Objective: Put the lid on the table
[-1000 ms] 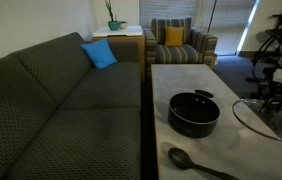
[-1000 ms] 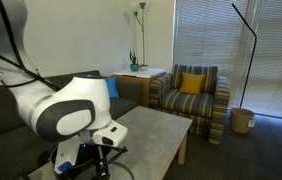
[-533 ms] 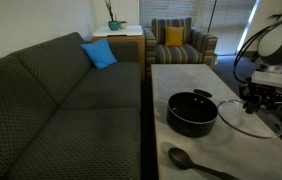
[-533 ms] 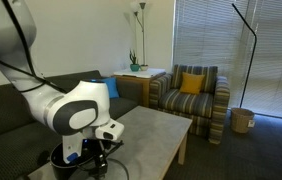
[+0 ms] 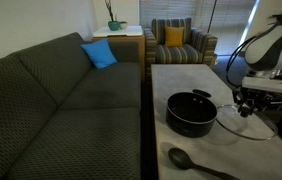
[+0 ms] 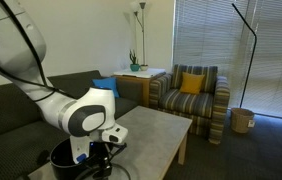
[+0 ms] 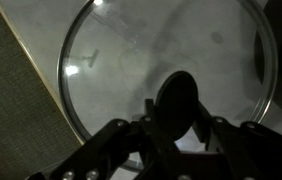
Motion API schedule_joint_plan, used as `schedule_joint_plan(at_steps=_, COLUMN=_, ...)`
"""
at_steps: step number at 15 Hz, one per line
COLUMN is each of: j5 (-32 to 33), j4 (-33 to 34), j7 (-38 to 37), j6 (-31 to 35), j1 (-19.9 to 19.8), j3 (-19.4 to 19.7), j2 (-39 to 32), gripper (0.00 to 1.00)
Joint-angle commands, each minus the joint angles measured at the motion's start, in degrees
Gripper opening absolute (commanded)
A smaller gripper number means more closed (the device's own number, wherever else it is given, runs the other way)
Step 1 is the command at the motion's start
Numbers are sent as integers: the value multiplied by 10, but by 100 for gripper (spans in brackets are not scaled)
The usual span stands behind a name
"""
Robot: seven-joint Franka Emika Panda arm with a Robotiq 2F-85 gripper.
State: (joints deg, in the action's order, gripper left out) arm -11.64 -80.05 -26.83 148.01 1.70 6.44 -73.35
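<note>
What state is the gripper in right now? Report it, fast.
Gripper: closed on the round clear glass lid with a thin metal rim, gripping its dark centre knob.

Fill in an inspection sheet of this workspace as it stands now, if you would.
Surface: table, light grey mottled top.
Job's things: lid, clear glass, held by its knob above the table, beside the pot; whether it touches the top cannot be told.
Clutter: black pot; dark spoon at the table's near end.
Grippers: tool shut on the knob.
Cables: a dark cable loops beside the arm, off the table.
Surroundings: sofa with blue cushion; striped armchair; side table with a plant.
</note>
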Motion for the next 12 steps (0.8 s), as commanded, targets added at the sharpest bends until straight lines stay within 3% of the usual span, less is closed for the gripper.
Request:
schedule_joint_plan(at_steps=1, j5=2, j4=71, j7=-18, j6=-37, j1=1, j3=11, j2=-39, gripper=14)
schedule_joint_plan(at_steps=9, j5=-2, j4=176, j7=-83, j6=-34, j1=0, j3=20, j2=-123, gripper=14)
schedule_joint_plan(at_steps=12, j5=-2, j4=156, j7=-106, j6=-17, j1=-5, j3=16, j2=-116, gripper=14)
